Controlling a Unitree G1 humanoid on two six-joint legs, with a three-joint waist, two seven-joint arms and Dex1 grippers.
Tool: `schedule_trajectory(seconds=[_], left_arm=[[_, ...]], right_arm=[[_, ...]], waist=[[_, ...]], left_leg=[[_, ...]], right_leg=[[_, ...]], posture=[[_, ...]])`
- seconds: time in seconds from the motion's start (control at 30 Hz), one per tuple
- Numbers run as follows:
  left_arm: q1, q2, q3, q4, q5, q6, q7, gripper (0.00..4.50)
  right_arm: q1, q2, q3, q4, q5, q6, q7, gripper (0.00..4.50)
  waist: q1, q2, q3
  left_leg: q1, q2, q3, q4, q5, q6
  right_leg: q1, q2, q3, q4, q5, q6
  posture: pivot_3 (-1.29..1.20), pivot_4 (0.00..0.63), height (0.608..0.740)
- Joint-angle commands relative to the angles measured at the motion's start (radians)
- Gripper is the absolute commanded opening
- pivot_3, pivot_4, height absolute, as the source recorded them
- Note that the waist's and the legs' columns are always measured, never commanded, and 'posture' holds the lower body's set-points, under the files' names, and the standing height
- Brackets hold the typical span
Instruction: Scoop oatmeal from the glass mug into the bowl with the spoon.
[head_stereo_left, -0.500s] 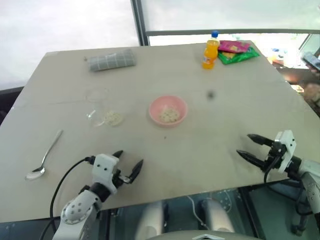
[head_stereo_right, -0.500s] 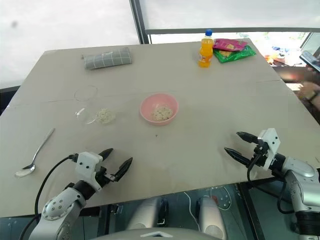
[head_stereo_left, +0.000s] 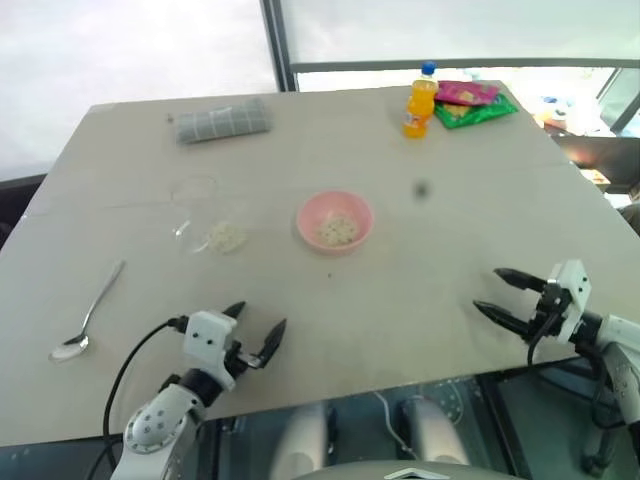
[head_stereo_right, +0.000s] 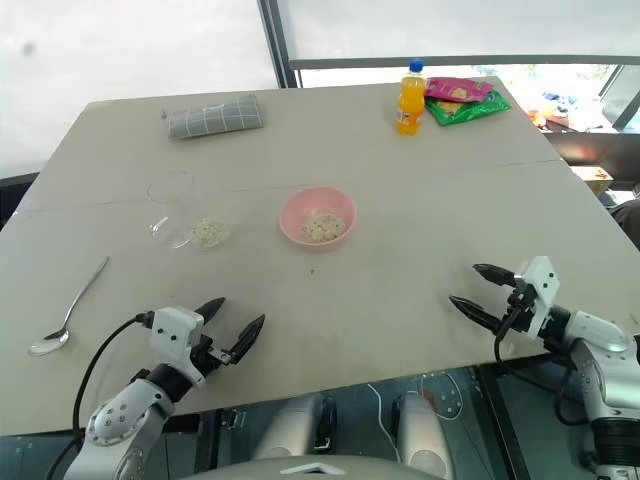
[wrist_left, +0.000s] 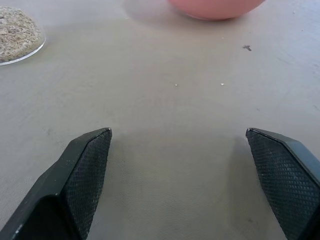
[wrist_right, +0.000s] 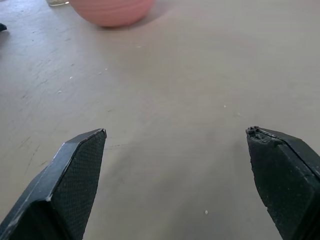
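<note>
From the head, the spoon (head_stereo_left: 88, 318) lies at the worktop's (head_stereo_left: 450, 230) left edge, the glass mug (head_stereo_left: 205, 215) — apparently on its side — beside the bowl (head_stereo_left: 335, 221), both holding oatmeal (head_stereo_left: 227, 237). Left wrist: left gripper (wrist_left: 177, 150) spread, empty. Right wrist: right gripper (wrist_right: 175, 145) likewise — released.

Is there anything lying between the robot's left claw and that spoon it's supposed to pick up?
Nothing visible. The left gripper hangs open near the table's front edge, and the spoon lies off to its left with only bare tabletop between them.

Large beige table (head_stereo_left: 480, 230), dark window post (head_stereo_left: 278, 45) behind, bright daylight, perhaps frosted panes
</note>
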Motion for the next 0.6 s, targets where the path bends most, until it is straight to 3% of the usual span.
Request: schedule_trajectory(seconds=[0.03,0.6], left_arm=[[0.008,-0.007,-0.004,-0.007,0.014,-0.019,0.015,4.44],[0.022,-0.029,0.013,-0.008,0.022,-0.065,0.04,4.44]], right_arm=[[-0.02,-0.007,-0.006,0.006,-0.004,-0.025,0.007,4.5],[-0.05,0.001,0.045,0.002,-0.019,-0.046,0.028,4.5]], waist=[[0.0,0.0,0.0],[0.0,0.0,0.0]], left_leg=[[0.0,0.0,0.0,0.0,0.0,0.0],[0.0,-0.001,0.0,0.0,0.0,0.0]], right_leg=[[0.0,0.0,0.0,0.0,0.0,-0.001],[0.0,0.0,0.0,0.0,0.0,0.0]], posture=[[0.0,0.15,0.74],[0.0,0.15,0.74]])
